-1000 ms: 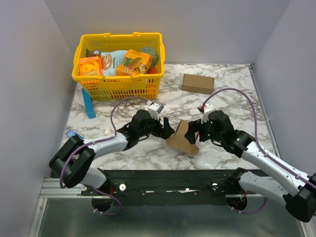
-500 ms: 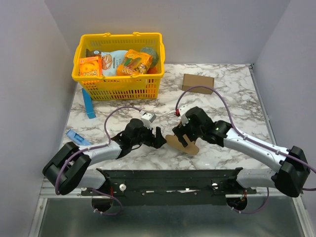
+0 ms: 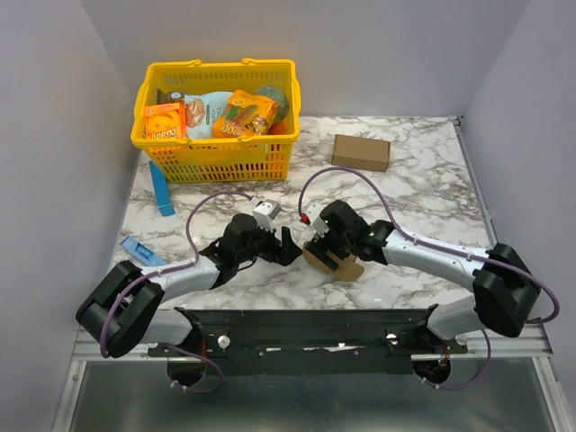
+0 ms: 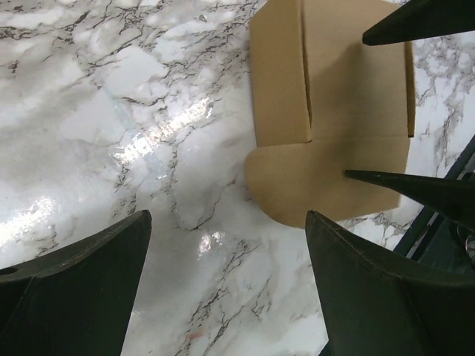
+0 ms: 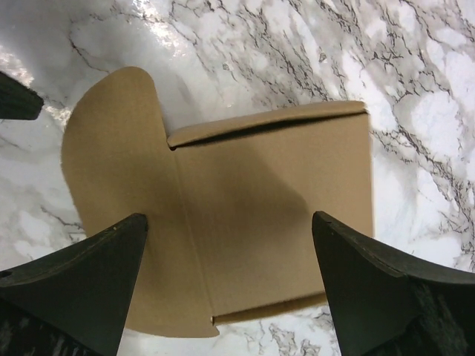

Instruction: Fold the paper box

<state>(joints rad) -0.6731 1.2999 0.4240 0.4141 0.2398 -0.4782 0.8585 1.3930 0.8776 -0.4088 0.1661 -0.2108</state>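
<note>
Two arms meet low over the marble table (image 3: 423, 202), towards its near edge. Both sets of fingers stand wide apart and grip nothing. The right gripper (image 5: 228, 222) hangs straight above the paper box (image 5: 274, 200), straddling its main panel, probably to press it down, while the left gripper (image 4: 226, 219) hovers just beside the box, likely to catch a side. Its rounded flap (image 5: 111, 148) lies flat on the marble, not yet folded.
</note>
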